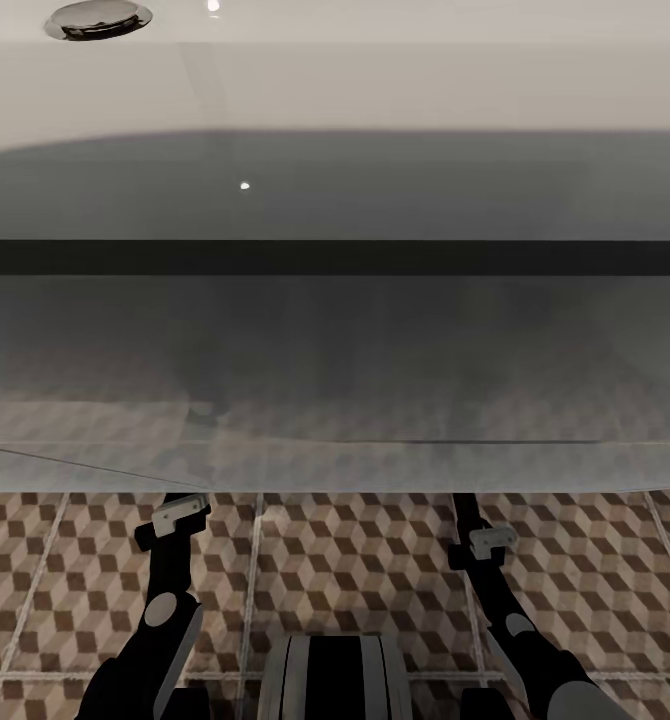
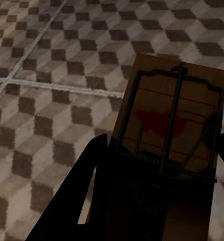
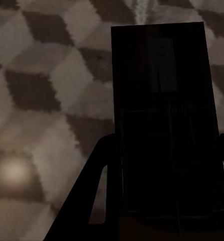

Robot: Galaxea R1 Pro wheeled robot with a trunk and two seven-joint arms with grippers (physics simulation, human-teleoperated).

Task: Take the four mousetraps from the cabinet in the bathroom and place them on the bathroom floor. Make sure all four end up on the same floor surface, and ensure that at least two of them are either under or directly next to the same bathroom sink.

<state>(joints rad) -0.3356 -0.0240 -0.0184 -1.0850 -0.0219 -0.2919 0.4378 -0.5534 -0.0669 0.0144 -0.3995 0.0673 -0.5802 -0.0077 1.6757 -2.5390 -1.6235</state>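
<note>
sink: the wide white basin slab with the grey underside and dark band [image 1: 335, 257] takes up most of the head view, and both arms reach in beneath its front edge. Makes sense, since at least two traps have to land under or right next to it.

floor: brown, beige and white cube-pattern tiles with pale grout [image 1: 355, 570], and it's what lies below both wrist cameras too.

left gripper: left gripper [image 2: 157, 193] has its jaws closed in on the near end of a flat tan wooden mousetrap with a black spring bar and a red patch [image 2: 172, 118]. The board sticks out past the jaws, face up, above the tiles near a grout line. Can't tell if it's touching the floor yet.

right gripper: right gripper [image 3: 164, 196] has its jaws pinched on a second mousetrap, a very dark shadowed rectangular board [image 3: 159, 95]. It looks dark because it's under the slab, I reckon. Contact with the floor is hard to call.

next: probably lower and let go of both, so the pair sits under the same sink.

risk: the sink hides both grippers from the head camera, so release height is guesswork.
</note>
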